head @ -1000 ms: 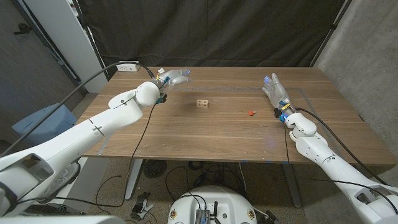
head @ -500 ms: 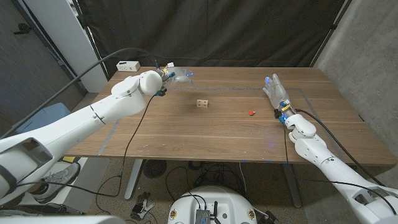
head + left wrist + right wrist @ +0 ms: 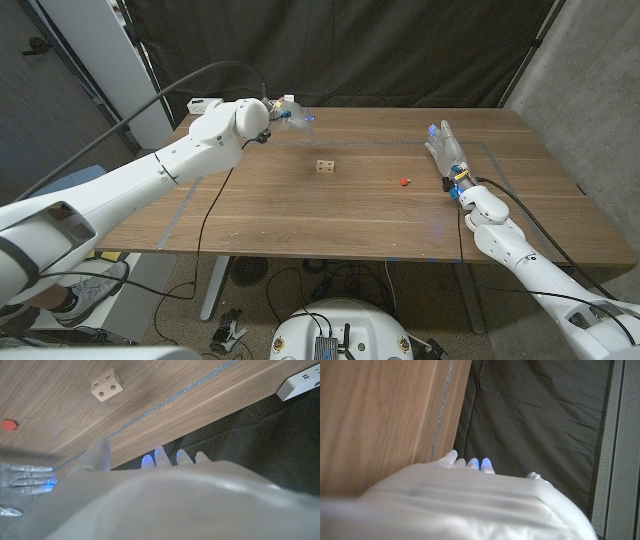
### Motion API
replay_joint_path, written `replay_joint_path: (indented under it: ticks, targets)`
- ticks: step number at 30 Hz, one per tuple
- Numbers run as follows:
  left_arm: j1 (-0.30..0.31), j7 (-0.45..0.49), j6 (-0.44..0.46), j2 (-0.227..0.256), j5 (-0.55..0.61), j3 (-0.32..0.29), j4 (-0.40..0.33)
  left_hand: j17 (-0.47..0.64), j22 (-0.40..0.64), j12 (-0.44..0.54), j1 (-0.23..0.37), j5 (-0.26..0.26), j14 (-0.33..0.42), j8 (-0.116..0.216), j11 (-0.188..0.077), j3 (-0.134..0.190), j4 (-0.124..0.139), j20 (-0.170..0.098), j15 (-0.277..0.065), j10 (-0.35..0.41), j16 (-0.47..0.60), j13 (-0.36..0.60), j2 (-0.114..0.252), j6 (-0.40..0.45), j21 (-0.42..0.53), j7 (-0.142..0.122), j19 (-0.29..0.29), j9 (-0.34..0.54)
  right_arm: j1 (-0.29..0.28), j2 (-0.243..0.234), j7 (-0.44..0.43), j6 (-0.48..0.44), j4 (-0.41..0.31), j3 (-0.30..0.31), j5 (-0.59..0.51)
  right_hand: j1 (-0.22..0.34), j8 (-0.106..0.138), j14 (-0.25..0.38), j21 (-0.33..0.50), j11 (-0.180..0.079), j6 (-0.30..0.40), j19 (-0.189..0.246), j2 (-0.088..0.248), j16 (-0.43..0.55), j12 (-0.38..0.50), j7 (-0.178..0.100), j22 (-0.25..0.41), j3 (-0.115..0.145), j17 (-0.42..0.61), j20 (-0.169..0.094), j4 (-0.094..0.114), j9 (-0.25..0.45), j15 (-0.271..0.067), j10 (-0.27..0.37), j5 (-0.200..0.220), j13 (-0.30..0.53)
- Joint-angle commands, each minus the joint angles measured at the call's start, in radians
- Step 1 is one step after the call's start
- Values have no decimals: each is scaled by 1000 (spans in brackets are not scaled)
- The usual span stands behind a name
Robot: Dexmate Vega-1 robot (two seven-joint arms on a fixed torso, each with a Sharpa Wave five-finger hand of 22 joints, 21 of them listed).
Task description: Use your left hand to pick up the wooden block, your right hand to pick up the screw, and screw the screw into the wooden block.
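Note:
A small pale wooden block (image 3: 325, 167) with holes in its faces sits near the middle of the table, also seen in the left wrist view (image 3: 106, 386). The red-headed screw (image 3: 403, 182) lies to its right (image 3: 7, 425). My left hand (image 3: 290, 112) hovers near the table's far edge, back-left of the block, fingers spread and holding nothing; its fingertips (image 3: 161, 456) stop short of that edge. My right hand (image 3: 445, 148) stands right of the screw, fingers extended and empty, and appears again in the left wrist view (image 3: 25, 482). The right wrist view looks over its back (image 3: 445, 505).
A white power strip (image 3: 205, 105) lies at the table's far left corner (image 3: 302, 382). A black curtain hangs behind the table. A thin taped line (image 3: 170, 397) runs along the wood near the far edge. A black cable trails from the left arm.
My left arm has shifted, turning the hand nearly in place. The right hand, block and screw have stayed put.

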Motion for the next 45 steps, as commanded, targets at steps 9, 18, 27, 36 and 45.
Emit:
replay_joint_path:
  ticks: [9, 18, 27, 36, 45]
  targets:
    - [-128, -267, -95, -120, 212, 58, 131, 4, 2, 22, 71, 7, 9, 19, -26, 3, -1, 7, 34, 42, 3, 13, -3, 54, 5, -14, -66, 4, 13, 13, 18, 27, 43, 7, 9, 1, 7, -9, 2, 3, 5, -3, -13, 6, 6, -5, 3, -3, 1, -24, -6, 3, 2, 4, 4, 6]
    - [-134, -270, -165, -151, 243, 51, 178, 4, 1, 33, 122, 5, 24, 27, -40, 5, -1, 7, 13, 71, 7, 18, -6, 82, 7, -26, -70, 6, 15, 23, 14, 39, 55, 9, 10, -1, 7, -10, 2, 2, 7, -3, -15, 6, 7, -6, 3, -4, 1, -25, -7, 3, 5, 6, 4, 6]
    - [-134, -278, -209, -176, 251, 46, 224, 4, 2, 36, 154, 4, 30, 36, -42, 2, 0, 7, 13, 79, 8, 24, -12, 110, 10, -46, -66, 7, 6, 29, 10, 58, 53, 12, 9, -2, 6, -14, 1, -1, 6, -7, -16, 5, 7, -11, 3, -3, 1, -22, -9, 3, 7, 8, 5, 6]
    - [-128, -292, -213, -193, 255, 44, 244, 4, 2, 35, 171, 2, 27, 30, -46, -2, 1, 8, 14, 77, 6, 27, -16, 100, 11, -47, -64, 8, 4, 22, 23, 58, 43, 10, 9, 0, 5, -26, 1, 3, 5, -7, -17, 2, 5, -9, 3, -1, 1, -41, -13, 3, -4, 2, 6, 6]
    - [-123, -267, -226, -214, 271, 59, 287, 4, 2, 35, 191, 2, 28, 31, -52, -9, 4, 8, 6, 79, 5, 29, -20, 111, 11, -67, -64, 7, 4, 21, 23, 53, 35, 8, 9, 0, 5, -28, 1, 4, 4, -9, -18, 2, 4, -8, 2, 0, 1, -43, -15, 3, -6, -1, 7, 6]
